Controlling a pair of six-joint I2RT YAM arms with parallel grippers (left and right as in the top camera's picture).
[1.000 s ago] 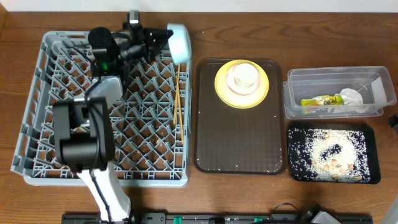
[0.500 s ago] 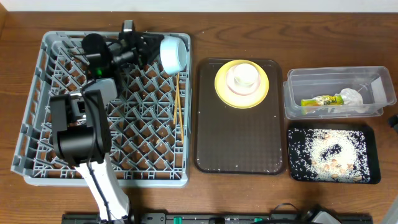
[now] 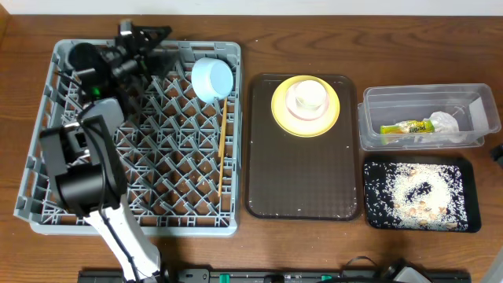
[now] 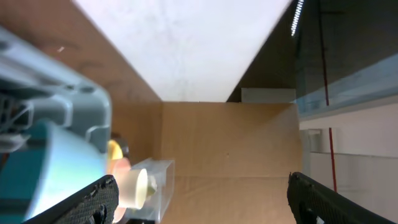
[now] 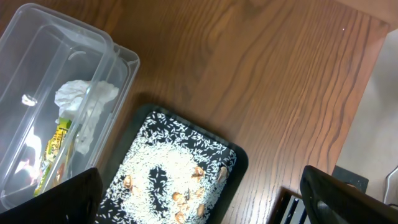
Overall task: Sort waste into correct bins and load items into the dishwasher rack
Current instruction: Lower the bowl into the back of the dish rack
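left jaws wide open, empty, at the far edge of the rack (image 3: 157, 225), clear of the blue bowl (image 3: 212, 79) sitting in the rack's far right corner by the chopsticks (image 3: 222, 134); right jaws wide open, empty, well right of the rack off to the side of the black tray (image 5: 236, 158).

1. The overhead view is bright and even. Light falls from above, and the rack (image 3: 196, 228) casts only a soft, thin shadow on the table (image 3: 314, 236) at 6 o'clock.
2. The clear tub (image 3: 424, 89) at 3 o'clock carries small white glare on its walls.
3. In the left wrist view the white wall (image 4: 186, 43) at 12 o'clock is washed out, the light-blue bowl (image 4: 50, 168) at 8 o'clock is blurred, and the left gripper (image 4: 202, 186) is almost a black silhouette.
4. The right wrist view is sharp: single rice grains (image 5: 168, 168) show, while the right gripper (image 5: 202, 180) is dark and soft.
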